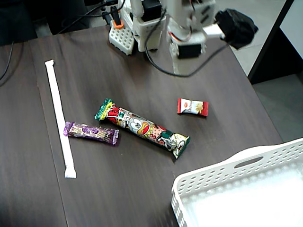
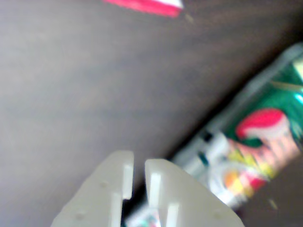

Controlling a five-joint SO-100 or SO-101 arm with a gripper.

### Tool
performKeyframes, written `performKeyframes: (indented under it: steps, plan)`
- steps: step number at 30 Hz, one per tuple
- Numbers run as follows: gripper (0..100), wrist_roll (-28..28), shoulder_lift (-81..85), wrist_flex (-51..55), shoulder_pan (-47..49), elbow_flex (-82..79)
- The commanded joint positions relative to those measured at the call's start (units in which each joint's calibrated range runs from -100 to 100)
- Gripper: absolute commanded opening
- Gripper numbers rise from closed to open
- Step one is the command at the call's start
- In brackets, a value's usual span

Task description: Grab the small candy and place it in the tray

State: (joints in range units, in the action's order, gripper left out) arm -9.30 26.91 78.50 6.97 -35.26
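Your fingers [image 2: 138, 182] stand nearly closed, a thin slit between them, grasping nothing. In the wrist view the candy [image 2: 144, 5] lies on the surface [image 2: 85, 94] well ahead of the fingers, at the top edge; the cartoon bar [image 2: 251, 151] lies just right of them. The tray [image 1: 246, 163] sits apart from the candy [image 1: 192, 107]

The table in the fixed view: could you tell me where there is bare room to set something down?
Bare patches: left of the white strip, the near edge between the purple bar and the tray, and right of the small candy. The middle is crowded around the cartoon bar; the far edge holds the arm's base.
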Motion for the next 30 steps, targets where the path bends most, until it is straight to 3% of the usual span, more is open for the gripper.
performKeyframes:
  steps: [1,10,30]
  plan:
    - [1,-4.49,-6.19,0.18,2.12,6.95]
    - [2,-11.58,-10.37,-4.10,2.19,8.41]
    - [2,-16.04,-16.40,-4.87,5.80,10.15]
